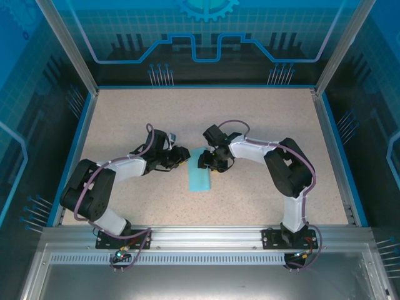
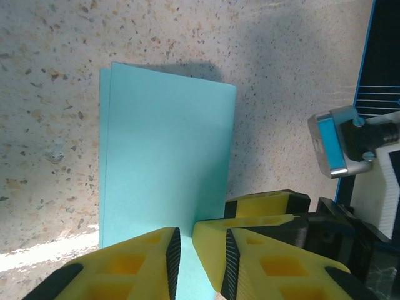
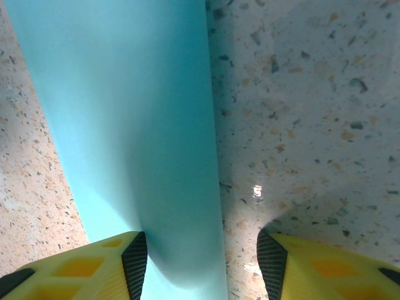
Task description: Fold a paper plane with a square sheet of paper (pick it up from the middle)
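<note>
The square sheet of paper (image 1: 200, 178) lies folded in half as a narrow cyan strip in the middle of the table, long side running toward the arms. Both grippers meet at its far end. My left gripper (image 1: 185, 156) hovers low over that end; in the left wrist view its jaws (image 2: 199, 247) stand a narrow gap apart over the paper (image 2: 165, 156), holding nothing. My right gripper (image 1: 208, 161) is open and straddles one long edge of the paper (image 3: 131, 125): in the right wrist view (image 3: 201, 250) one finger is over the sheet, the other over bare table. The paper bulges slightly there.
The speckled tabletop (image 1: 281, 119) is bounded by a blue rim (image 1: 328, 144) and aluminium posts. In the left wrist view a grey and blue part of the right arm (image 2: 337, 144) sits close on the right, with a yellow finger (image 2: 269, 203) of the right gripper beside my jaws.
</note>
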Motion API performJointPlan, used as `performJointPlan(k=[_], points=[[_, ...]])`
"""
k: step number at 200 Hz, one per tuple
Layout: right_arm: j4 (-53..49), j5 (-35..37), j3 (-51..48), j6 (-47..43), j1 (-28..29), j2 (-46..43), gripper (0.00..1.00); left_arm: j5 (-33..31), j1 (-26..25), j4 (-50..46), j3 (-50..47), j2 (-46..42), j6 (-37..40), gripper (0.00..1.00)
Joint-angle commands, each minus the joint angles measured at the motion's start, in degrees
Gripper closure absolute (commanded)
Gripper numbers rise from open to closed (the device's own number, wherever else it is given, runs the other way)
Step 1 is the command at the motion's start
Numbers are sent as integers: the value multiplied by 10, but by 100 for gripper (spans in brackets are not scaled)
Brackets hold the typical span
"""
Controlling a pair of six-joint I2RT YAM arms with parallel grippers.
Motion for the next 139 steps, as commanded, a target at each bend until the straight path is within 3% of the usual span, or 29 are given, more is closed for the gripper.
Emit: performJointPlan(k=[1, 53, 139], points=[[-39, 29, 1, 8, 7, 28, 45, 25, -12, 13, 8, 23, -14, 73], [-36, 29, -3, 11, 8, 32, 45, 26, -30, 13, 32, 77, -25, 89], [-19, 13, -2, 3, 7, 11, 45, -13, -36, -31, 31, 120, -1, 95]])
